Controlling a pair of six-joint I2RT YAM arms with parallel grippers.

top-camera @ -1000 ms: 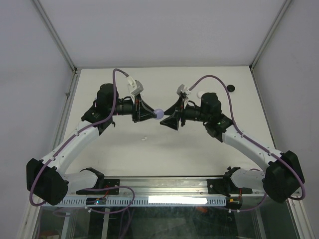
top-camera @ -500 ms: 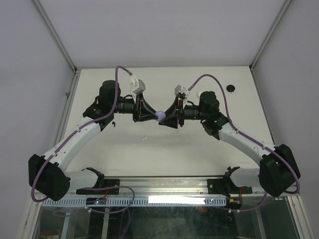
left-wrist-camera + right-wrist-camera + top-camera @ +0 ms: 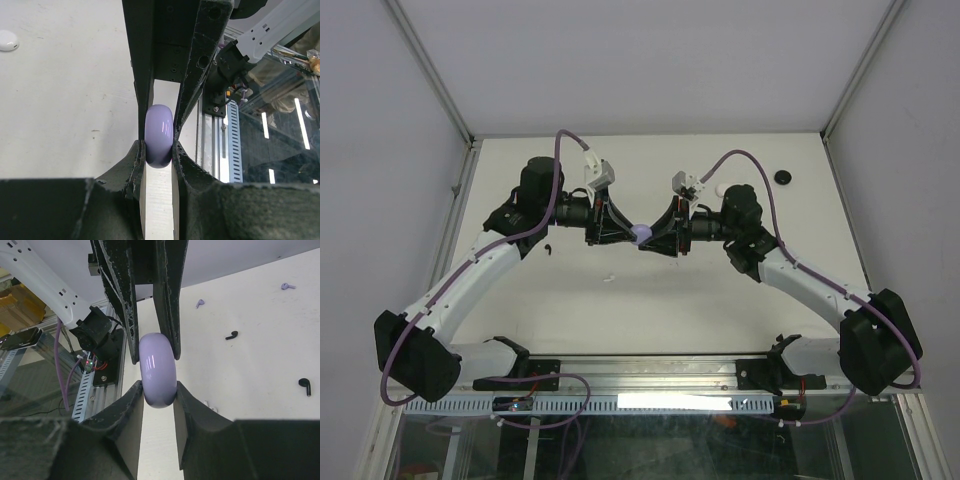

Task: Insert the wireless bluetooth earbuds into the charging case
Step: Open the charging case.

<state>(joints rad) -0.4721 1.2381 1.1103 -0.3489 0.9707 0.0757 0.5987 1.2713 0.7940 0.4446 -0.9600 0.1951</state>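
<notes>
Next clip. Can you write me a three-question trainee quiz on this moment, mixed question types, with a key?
1. True or false: the purple case lies free on the table, with nothing touching it.
2. Multiple choice: what grips the purple case? A) the left hand only; B) the right hand only; C) both hands, one from each side.
3. Short answer: in the right wrist view, how many black earbuds can be seen lying loose on the table?

Key: 1 false, it is clamped between fingers; 2 C; 3 two.
</notes>
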